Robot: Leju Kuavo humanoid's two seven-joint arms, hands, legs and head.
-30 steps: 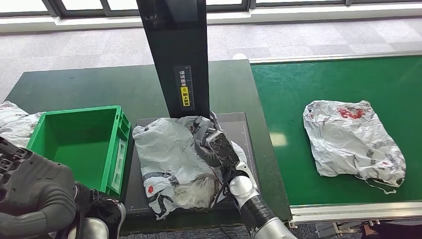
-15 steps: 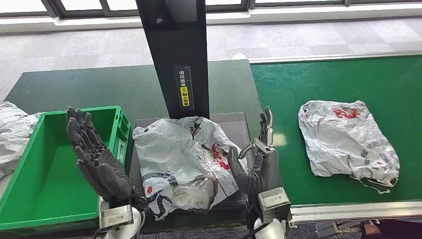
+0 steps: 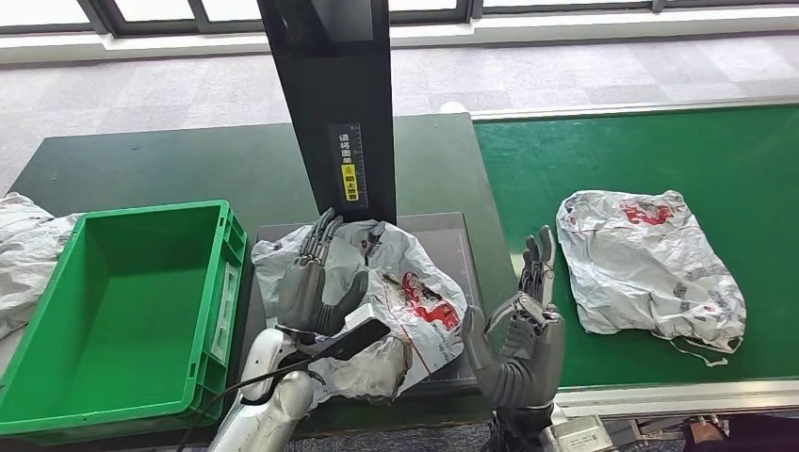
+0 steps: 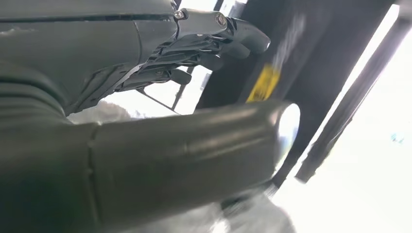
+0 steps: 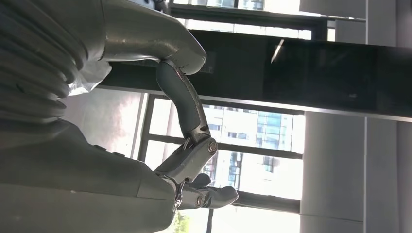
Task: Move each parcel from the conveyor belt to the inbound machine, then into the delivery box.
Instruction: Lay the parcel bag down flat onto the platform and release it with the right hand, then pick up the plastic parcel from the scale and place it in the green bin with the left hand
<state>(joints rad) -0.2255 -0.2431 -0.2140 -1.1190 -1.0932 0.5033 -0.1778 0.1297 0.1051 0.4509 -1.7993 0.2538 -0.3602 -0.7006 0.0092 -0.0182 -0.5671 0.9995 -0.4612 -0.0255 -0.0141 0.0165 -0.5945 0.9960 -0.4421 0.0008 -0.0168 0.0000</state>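
A crumpled white parcel [image 3: 396, 292] with red and black print lies on the dark plate [image 3: 452, 235] of the inbound machine, below its black column [image 3: 334, 94]. My left hand [image 3: 316, 278] hovers over the parcel's left part with fingers straight and apart, holding nothing; the left wrist view shows the same spread fingers [image 4: 209, 36]. My right hand [image 3: 518, 334] is raised at the plate's right edge, fingers apart and empty, as the right wrist view [image 5: 189, 160] also shows. A second white parcel [image 3: 645, 268] lies on the green conveyor belt [image 3: 603, 160]. The green delivery box [image 3: 122, 311] stands empty at the left.
Another white bag [image 3: 24, 254] lies on the dark table [image 3: 170, 160] left of the box. The belt's metal rim [image 3: 678, 391] runs along the front. Grey carpet and windows lie beyond the table.
My left hand has swung from over the green box to above the parcel on the plate. My right hand moved a little right and higher. The belt parcel drifted slightly left.
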